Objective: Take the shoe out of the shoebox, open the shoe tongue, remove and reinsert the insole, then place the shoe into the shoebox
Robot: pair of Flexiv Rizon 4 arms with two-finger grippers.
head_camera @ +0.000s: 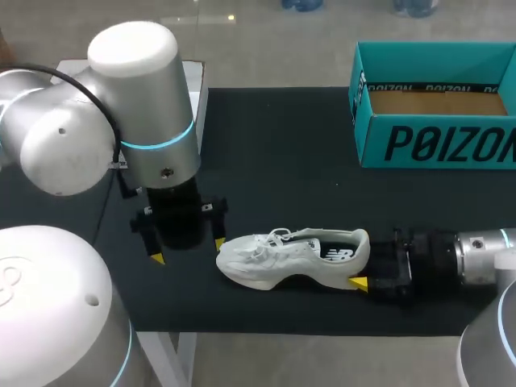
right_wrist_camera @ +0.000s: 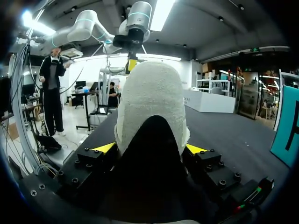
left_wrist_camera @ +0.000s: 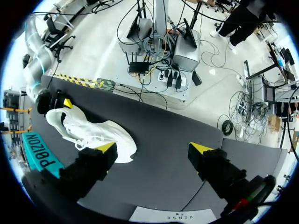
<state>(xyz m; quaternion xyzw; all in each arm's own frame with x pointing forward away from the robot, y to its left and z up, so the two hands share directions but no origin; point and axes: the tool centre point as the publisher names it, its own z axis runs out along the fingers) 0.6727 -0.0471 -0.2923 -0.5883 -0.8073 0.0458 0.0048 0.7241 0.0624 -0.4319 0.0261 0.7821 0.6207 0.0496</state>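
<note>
R claw (head_camera: 364, 268) is clamped on the heel of the white shoe (head_camera: 290, 256). The shoe sits on its sole on the black table (head_camera: 282, 145), toe pointing away from R claw toward L claw (head_camera: 188, 250).

Head view shows only one yellow tip of R claw, at the heel's near side. R wrist view gives both: R claw (right_wrist_camera: 149, 149) w/ a tip pressed on each side of the heel, shoe (right_wrist_camera: 152, 93) filling the space straight ahead of it.

L claw is spread wide, nothing btwn its fingers. L wrist view makes that plain: L claw (left_wrist_camera: 154, 149) is over bare table, the shoe (left_wrist_camera: 88, 133) toe just beside one finger, not btwn them. R claw (left_wrist_camera: 58, 103) is at the far heel end.

The shoebox (head_camera: 435, 145), teal, lid off, stands well apart from both claws, out beyond R claw.

Writing: large dark lettering on the shoebox (left_wrist_camera: 39, 151) wall, seen in head and L wrist views. A white logo shows on the insole (head_camera: 339, 252), head view only.
</note>
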